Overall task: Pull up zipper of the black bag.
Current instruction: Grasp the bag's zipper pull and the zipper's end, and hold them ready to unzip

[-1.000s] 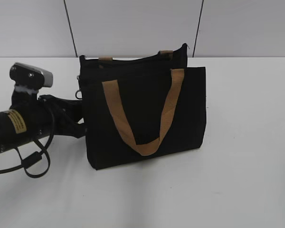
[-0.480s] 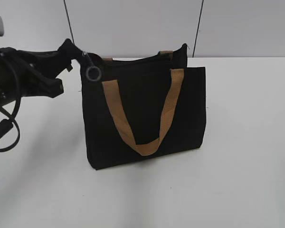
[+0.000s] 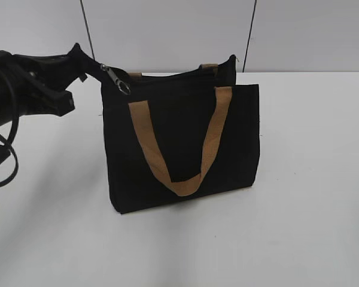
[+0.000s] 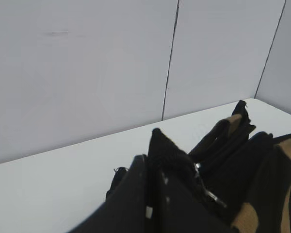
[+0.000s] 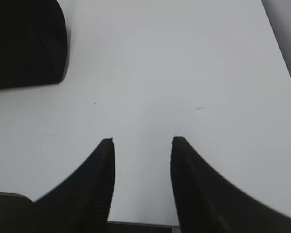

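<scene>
Change: the left gripper (image 3: 84,64) has risen to the top left corner of the black bag (image 3: 179,143), drawing the corner taut.
Left jaws: clamped on the bag's corner.
Right gripper (image 5: 141,141): jaws apart over bare counter (image 5: 184,73).
Meaning: zipper likely still to be pulled shut.

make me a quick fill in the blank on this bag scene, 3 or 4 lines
1. The left gripper is at the black bag's upper ____ corner in the exterior view.
2. The strap handles on the bag are ____ in colour.
3. The right gripper's jaws stand ____ over bare table.
4. The zipper pull ends in a small metal ____.

Missing words: left; tan-brown; open; ring
</scene>
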You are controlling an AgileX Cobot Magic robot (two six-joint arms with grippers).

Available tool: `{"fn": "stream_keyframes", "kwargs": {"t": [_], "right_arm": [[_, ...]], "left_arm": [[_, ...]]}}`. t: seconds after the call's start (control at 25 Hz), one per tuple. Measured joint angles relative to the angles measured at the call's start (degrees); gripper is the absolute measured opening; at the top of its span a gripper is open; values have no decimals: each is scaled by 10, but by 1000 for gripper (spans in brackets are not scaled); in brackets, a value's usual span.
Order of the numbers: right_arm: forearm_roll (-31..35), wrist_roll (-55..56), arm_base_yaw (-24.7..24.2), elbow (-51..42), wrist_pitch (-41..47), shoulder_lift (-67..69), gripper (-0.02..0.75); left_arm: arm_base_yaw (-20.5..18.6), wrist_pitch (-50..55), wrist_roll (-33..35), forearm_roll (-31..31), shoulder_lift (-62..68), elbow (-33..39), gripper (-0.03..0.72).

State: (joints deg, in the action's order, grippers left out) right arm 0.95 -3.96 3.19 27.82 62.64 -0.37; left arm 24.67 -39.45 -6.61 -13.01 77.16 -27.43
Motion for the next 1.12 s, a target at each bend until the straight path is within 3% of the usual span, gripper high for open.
{"fn": "stream_keyframes", "kwargs": {"t": [0.24, 0.4, 0.64, 0.8, 1.12], "right_arm": [[59, -47, 0, 0, 0, 33, 308], [165, -184, 0, 7, -7, 132, 308], [363, -409, 0, 15, -133, 290, 308], [458, -486, 5, 29, -187, 374, 308], [513, -579, 99, 33, -276, 512, 308]], "left_arm": [[0, 3, 0, -1, -22, 0, -6], [0, 18, 0, -2, -22, 0, -6], [0, 20, 0, -4, -22, 0, -6], [0, 19, 0, -20, -20, 0, -6], [0, 13, 0, -83, -5, 0, -6]]}}
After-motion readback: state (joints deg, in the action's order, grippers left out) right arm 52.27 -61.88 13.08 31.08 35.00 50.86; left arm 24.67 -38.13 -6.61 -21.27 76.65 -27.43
